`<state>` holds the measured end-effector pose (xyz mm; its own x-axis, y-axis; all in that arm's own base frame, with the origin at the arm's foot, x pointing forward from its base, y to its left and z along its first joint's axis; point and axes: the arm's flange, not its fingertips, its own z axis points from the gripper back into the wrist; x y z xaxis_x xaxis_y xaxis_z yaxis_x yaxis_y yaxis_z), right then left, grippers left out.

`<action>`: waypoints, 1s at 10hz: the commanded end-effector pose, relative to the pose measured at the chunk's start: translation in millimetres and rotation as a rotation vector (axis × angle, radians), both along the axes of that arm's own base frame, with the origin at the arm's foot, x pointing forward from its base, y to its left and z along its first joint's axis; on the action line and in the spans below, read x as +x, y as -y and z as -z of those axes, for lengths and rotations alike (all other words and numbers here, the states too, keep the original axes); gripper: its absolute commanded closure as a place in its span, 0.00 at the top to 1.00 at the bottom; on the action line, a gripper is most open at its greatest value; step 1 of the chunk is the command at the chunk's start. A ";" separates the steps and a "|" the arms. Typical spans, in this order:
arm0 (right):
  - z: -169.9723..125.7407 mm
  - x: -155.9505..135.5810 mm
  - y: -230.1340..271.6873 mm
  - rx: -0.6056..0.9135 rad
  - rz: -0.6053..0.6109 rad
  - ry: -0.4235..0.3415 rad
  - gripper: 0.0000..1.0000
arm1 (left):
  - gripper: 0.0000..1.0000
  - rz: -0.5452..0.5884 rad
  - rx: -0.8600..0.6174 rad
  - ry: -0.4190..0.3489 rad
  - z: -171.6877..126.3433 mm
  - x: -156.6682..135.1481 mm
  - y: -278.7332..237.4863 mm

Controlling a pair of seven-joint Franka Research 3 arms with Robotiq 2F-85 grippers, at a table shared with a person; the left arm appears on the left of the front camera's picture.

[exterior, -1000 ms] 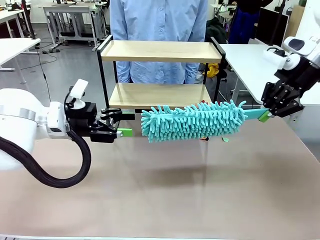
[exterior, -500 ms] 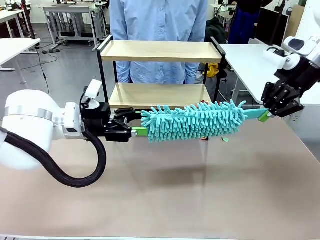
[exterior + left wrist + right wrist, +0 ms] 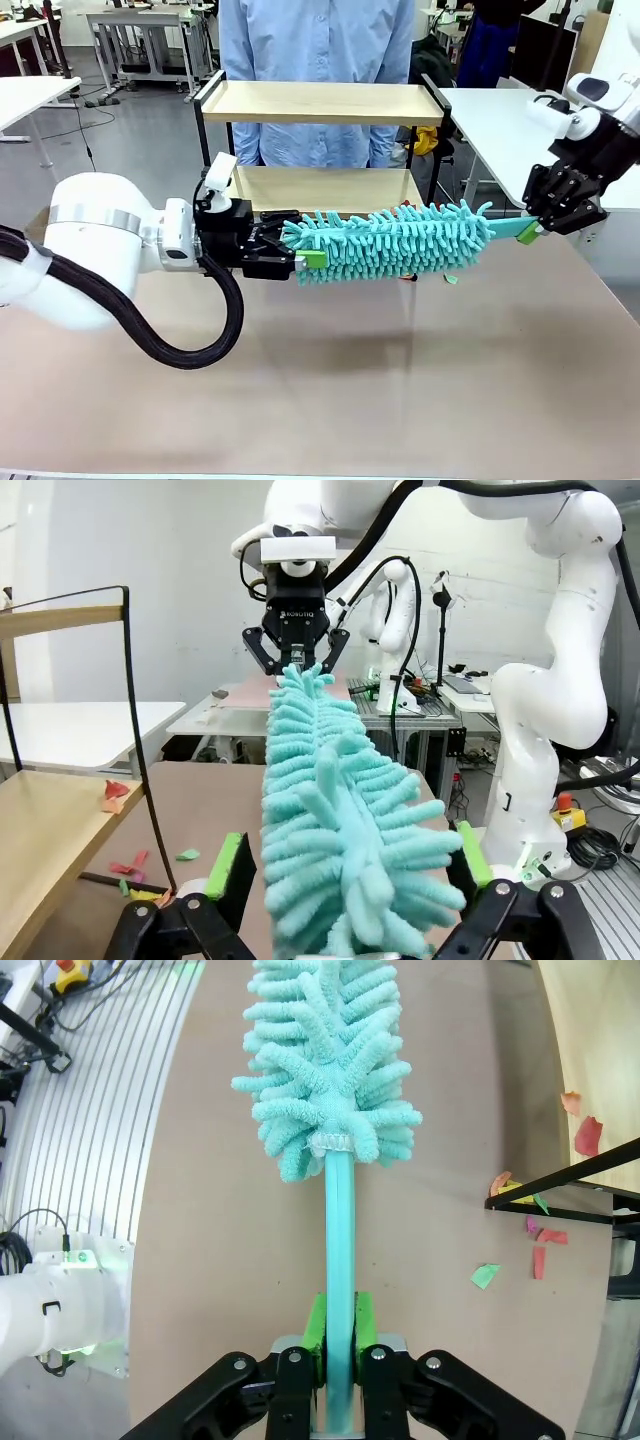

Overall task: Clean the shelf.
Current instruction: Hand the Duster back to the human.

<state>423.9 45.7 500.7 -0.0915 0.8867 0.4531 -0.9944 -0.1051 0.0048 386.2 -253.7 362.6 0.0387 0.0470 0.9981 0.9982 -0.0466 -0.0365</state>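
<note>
The shelf [image 3: 320,103] stands at the table's far edge, two light boards in a black frame; its lower board [image 3: 45,825] carries small paper scraps [image 3: 585,1132]. A teal fluffy duster [image 3: 385,242] hangs level above the table in front of it. My right gripper [image 3: 530,232] is shut on the duster's handle [image 3: 338,1230]. My left gripper [image 3: 303,252] is open, and its green-padded fingers [image 3: 229,866] stand on either side of the duster's free tip [image 3: 345,850]. Across the table, in the left wrist view, the right gripper [image 3: 297,652] holds the far end.
A person in a light blue shirt [image 3: 318,40] stands just behind the shelf. Loose paper scraps [image 3: 450,279] lie on the brown table [image 3: 400,380] near the shelf's foot. A white table [image 3: 490,120] is at the right, and more tables stand behind.
My left arm has moved right along the table, bringing its open fingers from well left of the duster to around its tip. The right arm and duster have stayed still.
</note>
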 end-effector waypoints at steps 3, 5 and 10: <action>-0.4 -1.1 1.6 0.017 -0.002 0.003 0.13 | 1.00 0.005 0.020 0.021 13.9 1.4 24.2; -0.4 -1.1 1.6 0.017 -0.002 0.003 0.13 | 0.44 -0.004 -0.011 0.026 12.2 1.9 22.9; -0.4 -1.1 1.6 0.017 -0.002 0.003 0.13 | 0.16 0.013 0.017 0.042 12.0 0.2 22.8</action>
<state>424.2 41.6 500.6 -0.0836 0.8880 0.4522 -0.9953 -0.0962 0.0049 387.3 -272.3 351.0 0.0238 0.0245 0.9994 0.9978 -0.0626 -0.0222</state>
